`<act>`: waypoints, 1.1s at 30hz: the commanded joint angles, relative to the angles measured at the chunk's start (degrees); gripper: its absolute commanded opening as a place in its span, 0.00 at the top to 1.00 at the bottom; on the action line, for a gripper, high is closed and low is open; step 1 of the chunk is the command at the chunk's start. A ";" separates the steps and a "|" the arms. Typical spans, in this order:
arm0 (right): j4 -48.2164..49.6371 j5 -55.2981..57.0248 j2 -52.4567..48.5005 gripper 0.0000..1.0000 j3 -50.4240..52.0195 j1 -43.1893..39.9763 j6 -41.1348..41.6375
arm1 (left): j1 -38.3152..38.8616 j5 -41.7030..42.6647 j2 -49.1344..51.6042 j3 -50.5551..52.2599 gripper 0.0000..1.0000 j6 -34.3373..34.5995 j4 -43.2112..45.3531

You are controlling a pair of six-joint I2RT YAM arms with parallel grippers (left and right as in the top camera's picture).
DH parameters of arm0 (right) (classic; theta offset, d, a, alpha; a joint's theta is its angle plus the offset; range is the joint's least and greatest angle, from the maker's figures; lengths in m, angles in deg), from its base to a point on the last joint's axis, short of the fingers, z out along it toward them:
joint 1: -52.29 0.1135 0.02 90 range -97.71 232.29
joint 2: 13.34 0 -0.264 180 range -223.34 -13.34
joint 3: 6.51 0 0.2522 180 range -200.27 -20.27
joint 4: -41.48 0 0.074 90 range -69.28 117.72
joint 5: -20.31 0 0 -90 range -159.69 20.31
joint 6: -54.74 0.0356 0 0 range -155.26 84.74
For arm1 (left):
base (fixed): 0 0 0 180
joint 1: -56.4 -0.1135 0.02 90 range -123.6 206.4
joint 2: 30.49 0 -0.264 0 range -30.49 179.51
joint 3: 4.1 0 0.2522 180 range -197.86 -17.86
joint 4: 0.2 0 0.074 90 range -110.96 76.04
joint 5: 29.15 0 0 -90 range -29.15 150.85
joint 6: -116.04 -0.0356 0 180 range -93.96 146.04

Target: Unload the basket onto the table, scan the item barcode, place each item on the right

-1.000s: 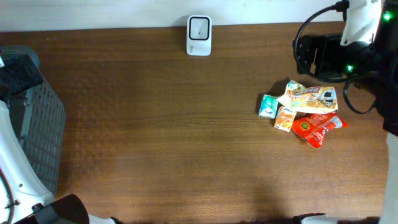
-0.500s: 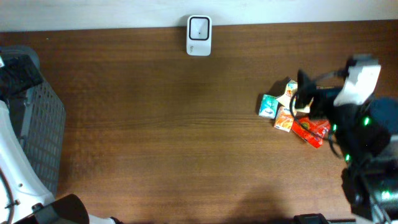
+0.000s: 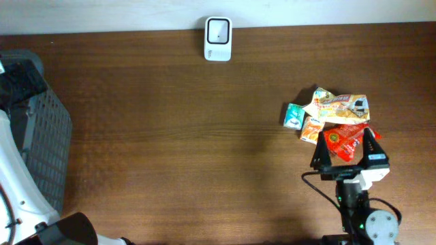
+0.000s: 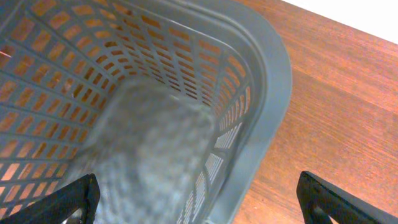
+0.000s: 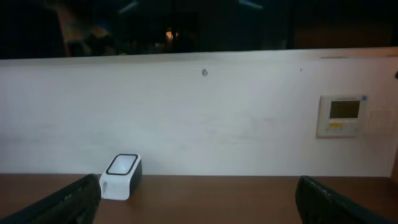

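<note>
A pile of snack items lies at the table's right: a cream and yellow bag point(image 3: 338, 105), a teal packet point(image 3: 294, 116), a small orange packet point(image 3: 311, 129) and a red packet point(image 3: 343, 139). No barcode shows on any of them. The white barcode scanner point(image 3: 218, 29) stands at the far edge, also seen as scanner point(image 5: 121, 176) from the right wrist. My right gripper point(image 3: 345, 148) hovers open at the near side of the pile, over the red packet, holding nothing. My left gripper point(image 4: 199, 202) is open and empty above the grey basket point(image 4: 273, 93).
The grey basket point(image 3: 48, 150) sits at the table's left edge, with the left arm over it. A white wall with a thermostat panel point(image 5: 342, 115) rises behind the table's far edge.
The right arm swung from the back right corner, across the pile, to the near right. Its gripper now sits at the pile's near side, facing the wall. The left arm stayed still.
</note>
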 commanded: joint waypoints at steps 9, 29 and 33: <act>-2.16 -0.48 5.88 0.01 9.49 -0.35 -0.17 | -0.15 0.00 -0.17 0.00 0.01 -0.87 0.09; -16.50 0.83 8.09 0.01 9.49 -0.35 -0.20 | -0.15 0.00 -0.17 0.00 0.01 -0.87 0.11; -16.50 0.83 8.09 0.01 9.49 -0.37 -0.20 | -0.15 0.00 -0.17 0.00 0.01 -0.87 0.09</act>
